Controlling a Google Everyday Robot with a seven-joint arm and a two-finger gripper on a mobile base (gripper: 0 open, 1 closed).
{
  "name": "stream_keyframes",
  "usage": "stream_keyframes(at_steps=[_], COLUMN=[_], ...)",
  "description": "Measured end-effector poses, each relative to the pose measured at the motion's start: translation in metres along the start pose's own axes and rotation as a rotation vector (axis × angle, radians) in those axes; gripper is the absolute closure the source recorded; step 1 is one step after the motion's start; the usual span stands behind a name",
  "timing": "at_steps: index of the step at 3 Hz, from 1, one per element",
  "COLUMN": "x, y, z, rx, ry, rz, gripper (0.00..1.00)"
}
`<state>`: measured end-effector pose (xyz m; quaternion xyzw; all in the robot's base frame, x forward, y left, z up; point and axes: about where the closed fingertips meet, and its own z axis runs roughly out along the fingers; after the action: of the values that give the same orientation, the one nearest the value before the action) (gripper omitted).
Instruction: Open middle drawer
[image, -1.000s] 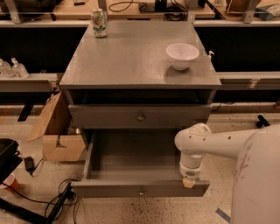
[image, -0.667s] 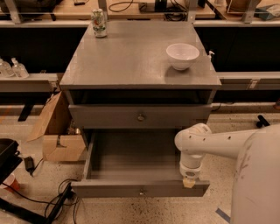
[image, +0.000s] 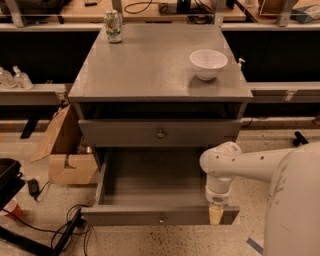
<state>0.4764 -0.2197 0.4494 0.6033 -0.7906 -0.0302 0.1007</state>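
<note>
1. The wide, shallow grey wooden middle drawer stands pulled far out, directly below the closed uppermost grey drawer.
2. The white arm's gripper sits at its front panel, below and right of that upper drawer. Whether it is parted or closed cannot be told.
3. Any remaining pull is best kept straight and level, without twisting the front.

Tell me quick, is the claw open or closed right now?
Claw: cannot be told; it sits at the open drawer's front edge, right side.
</note>
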Motion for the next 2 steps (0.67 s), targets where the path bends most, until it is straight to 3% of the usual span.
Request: stream_keyframes(at_steps=[1, 2], x=[0.001, 0.001], y=[-0.004, -0.016], z=[-0.023, -0.06], rx=[0.06, 0.145], ry=[0.018, 0.025], rz=[-0.021, -0.048], gripper=[0.0, 0.14])
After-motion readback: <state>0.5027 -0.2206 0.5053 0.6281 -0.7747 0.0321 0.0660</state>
